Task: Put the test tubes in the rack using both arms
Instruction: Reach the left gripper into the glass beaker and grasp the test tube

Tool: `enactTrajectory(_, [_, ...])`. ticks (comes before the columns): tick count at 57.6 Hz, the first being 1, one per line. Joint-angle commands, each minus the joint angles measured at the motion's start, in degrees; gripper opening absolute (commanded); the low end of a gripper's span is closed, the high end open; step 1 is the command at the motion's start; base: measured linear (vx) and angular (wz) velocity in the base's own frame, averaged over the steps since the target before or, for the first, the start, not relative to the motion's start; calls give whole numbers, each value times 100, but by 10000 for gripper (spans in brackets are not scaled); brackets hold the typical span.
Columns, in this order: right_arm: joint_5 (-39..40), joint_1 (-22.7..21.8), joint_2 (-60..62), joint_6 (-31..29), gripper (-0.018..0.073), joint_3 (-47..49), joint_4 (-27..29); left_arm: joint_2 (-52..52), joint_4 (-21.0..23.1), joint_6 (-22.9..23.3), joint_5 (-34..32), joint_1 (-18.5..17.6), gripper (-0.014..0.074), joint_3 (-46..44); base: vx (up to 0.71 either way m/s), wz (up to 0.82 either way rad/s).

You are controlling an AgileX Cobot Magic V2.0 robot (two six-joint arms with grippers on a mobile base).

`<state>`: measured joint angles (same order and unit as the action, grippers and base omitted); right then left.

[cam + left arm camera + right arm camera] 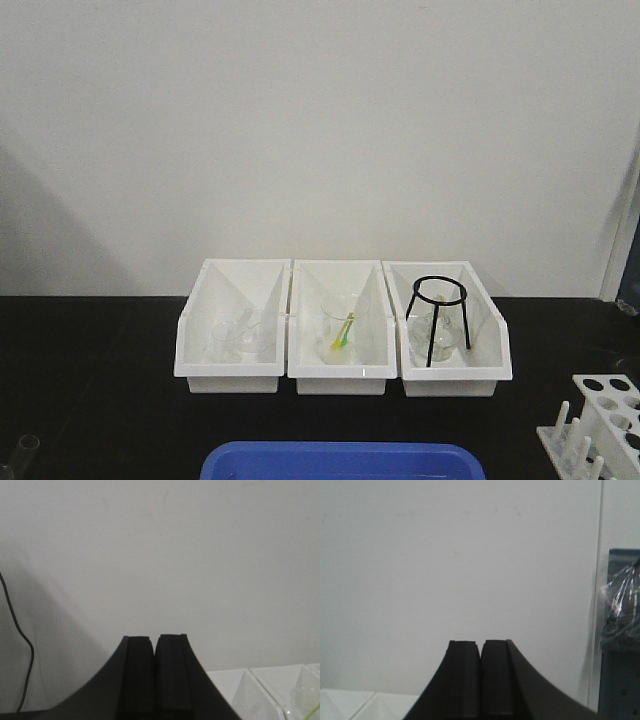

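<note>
1. I am seeing the left gripper (155, 640) with its two black pads pressed together and nothing between them. It is pointing at the bare wall (160, 555), which I am reading as a parked pose, clear of the glassware.
2. The right gripper (481, 643) is sitting the same way, pads closed on nothing and facing the wall.
3. The rack (603, 415) is standing at the near right corner of the bench (100, 400), holes up, where I am judging the right arm reaches it easily.
4. One test tube (22, 444) is showing only its open rim at the near left edge. That is the left arm's side, so I am guessing this is why both arms are sharing the work.
5. Three white bins (340, 378) are lining the far edge with glassware. I cannot tell whether they are holding tubes.
6. I am spotting no tube in the rack's visible holes, so I am judging the transfer not yet begun.
</note>
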<state>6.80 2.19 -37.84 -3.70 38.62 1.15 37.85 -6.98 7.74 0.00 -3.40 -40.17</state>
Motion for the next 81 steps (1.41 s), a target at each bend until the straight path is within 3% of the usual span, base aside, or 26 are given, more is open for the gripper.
enactTrajectory(1, [489,-38,-487,57,-7,237,-59,377,14,12,-505,-1,-20,-290,0,0])
enactTrajectory(10, [444,-38,-803,370,-2,232,-59,687,2,-60,-645,-1,4,-290,0,0])
enactTrajectory(22, [375,-38,-816,593,76,232,-65,851,2,-622,-449,-1,147,-290,0,0])
enactTrajectory(29, [293,-38,-816,593,195,232,-65,917,2,-872,-405,-1,291,-290,0,0])
enactTrajectory(38, [74,-38,-816,593,442,232,-65,1036,2,-1044,-367,-1,501,-290,0,0])
enactTrajectory(45, [28,-38,-816,571,624,232,-78,1119,2,-1049,-389,-1,588,-290,0,0])
enactTrajectory(52, [34,-38,-816,576,716,232,-73,1195,20,-993,-602,-1,603,-290,0,0])
enactTrajectory(61, [-26,-38,-816,580,711,232,-73,1191,213,-542,-757,-1,580,-268,0,0])
enactTrajectory(75, [-199,-38,-816,514,625,232,-115,1067,176,-631,-195,-1,556,472,0,0])
enactTrajectory(81, [-199,-38,-816,240,568,232,-115,745,32,-929,-228,-1,542,1101,0,0])
